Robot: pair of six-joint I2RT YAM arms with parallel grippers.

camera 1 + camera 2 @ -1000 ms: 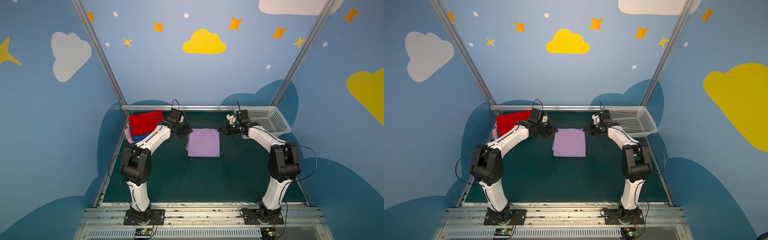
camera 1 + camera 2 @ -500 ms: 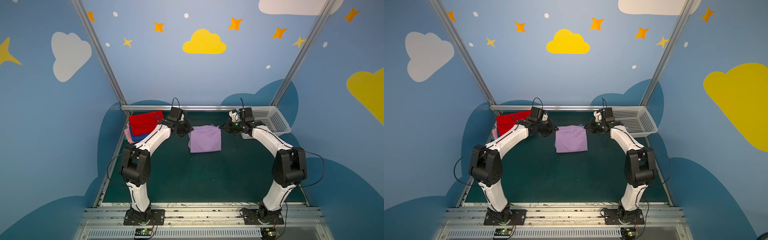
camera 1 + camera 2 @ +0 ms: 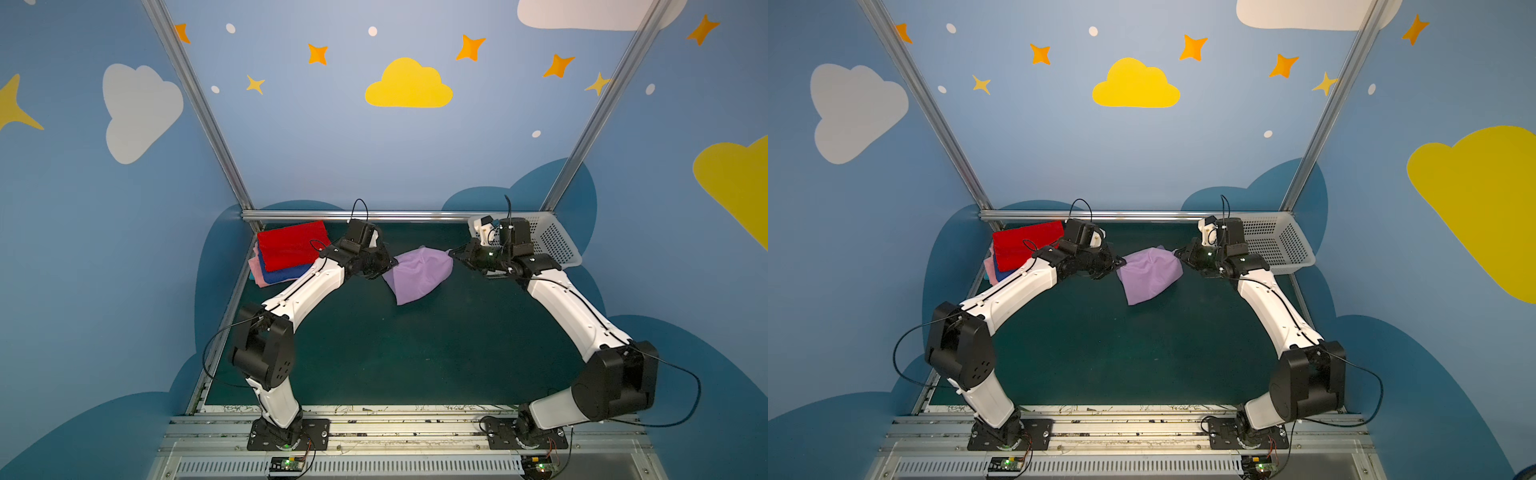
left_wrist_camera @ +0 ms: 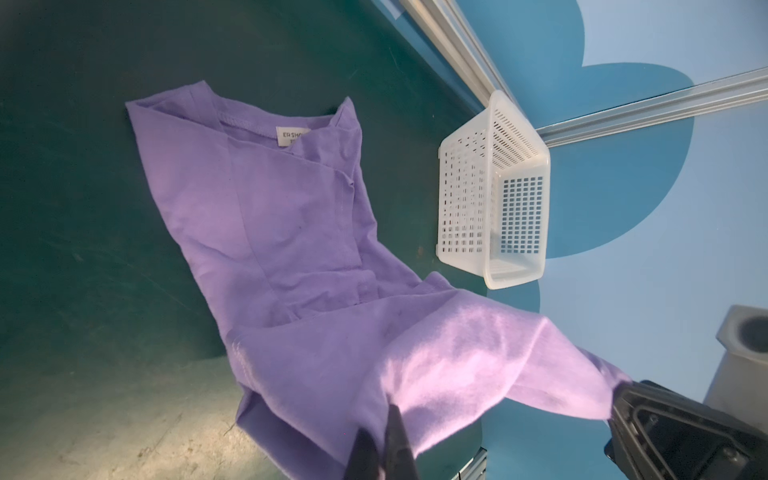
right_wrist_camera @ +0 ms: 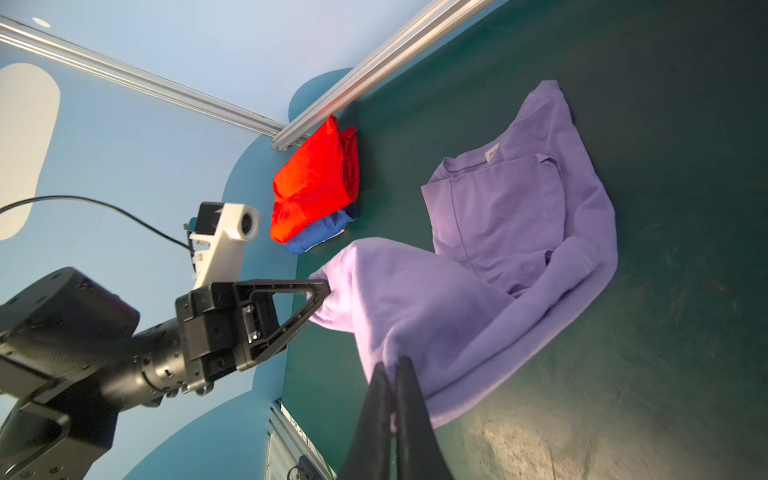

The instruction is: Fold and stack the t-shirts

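Observation:
The lavender t-shirt (image 3: 417,272) (image 3: 1150,272) hangs lifted at the back middle of the green table, its lower part trailing on the mat. My left gripper (image 3: 394,262) (image 4: 386,415) is shut on its left corner. My right gripper (image 3: 451,252) (image 5: 392,365) is shut on its right corner. Both wrist views show the shirt (image 4: 266,216) (image 5: 498,232) part folded, collar and label facing up. At the back left lies a stack with the red t-shirt (image 3: 293,245) (image 5: 316,183) on top, the royal blue t-shirt (image 3: 286,275) under it, then the pink t-shirt (image 3: 258,268) and a teal t-shirt lowest.
A white perforated basket (image 3: 552,241) (image 3: 1281,243) (image 4: 490,195) lies at the back right behind my right arm. An aluminium rail (image 3: 395,215) runs along the table's back edge. Blue walls close in the left, back and right sides.
Both grippers have raised the far edge of the lavender t-shirt off the mat. The shirt lay flat a second ago and now hangs bunched between them.

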